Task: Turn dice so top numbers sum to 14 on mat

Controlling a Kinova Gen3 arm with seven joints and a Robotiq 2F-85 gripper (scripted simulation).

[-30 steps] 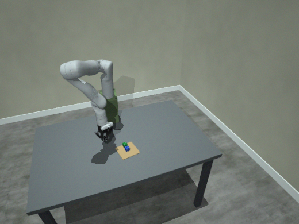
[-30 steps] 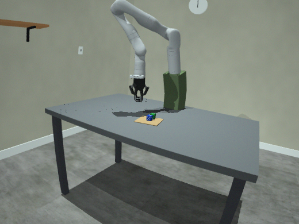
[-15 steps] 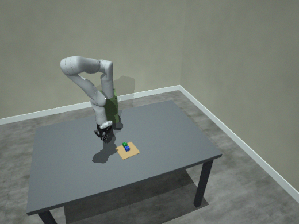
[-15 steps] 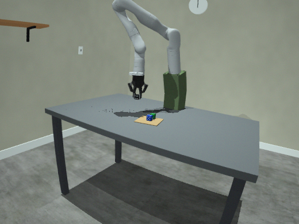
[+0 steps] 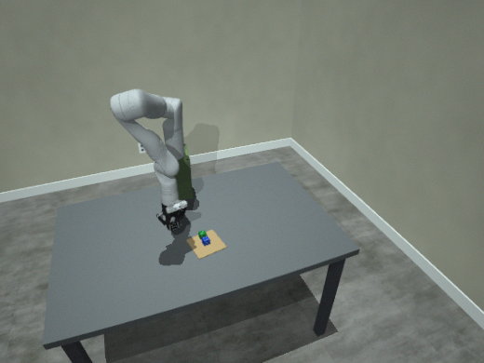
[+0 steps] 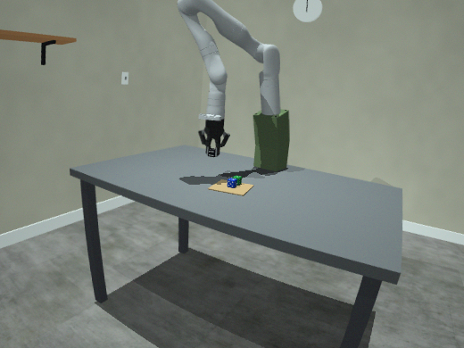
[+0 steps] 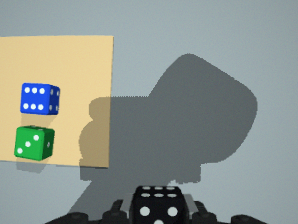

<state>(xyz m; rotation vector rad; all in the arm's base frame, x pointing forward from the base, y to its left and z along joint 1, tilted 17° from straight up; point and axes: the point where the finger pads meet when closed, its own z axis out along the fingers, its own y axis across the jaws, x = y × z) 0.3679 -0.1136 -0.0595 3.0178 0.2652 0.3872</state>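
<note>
Plain greenish-beige walls, meeting in a corner at the top view's right, with a pale baseboard (image 5: pixel 247 150) (image 6: pixel 430 229) along the foot. Mottled grey floor (image 5: pixel 410 298) (image 6: pixel 40 285), darkened by shadow beneath a grey-topped table (image 5: pixel 261 200) (image 6: pixel 312 210) (image 7: pixel 235 25) with dark legs. In the exterior view, a brown shelf (image 6: pixel 27 36) on a black bracket (image 6: pixel 44 53), a wall plate (image 6: pixel 125 78), and a partly cropped round white clock (image 6: pixel 303 13). Dim, soft light.

Dim, flat light from above — a broad, hard-edged grey shadow crosses the tan square mat (image 5: pixel 215 249) (image 6: pixel 241 190) (image 7: pixel 80 60) and smooth grey tabletop (image 5: pixel 261 205) (image 6: pixel 312 210) (image 7: pixel 270 165) — with small dice slightly soft in the wide views.
</note>
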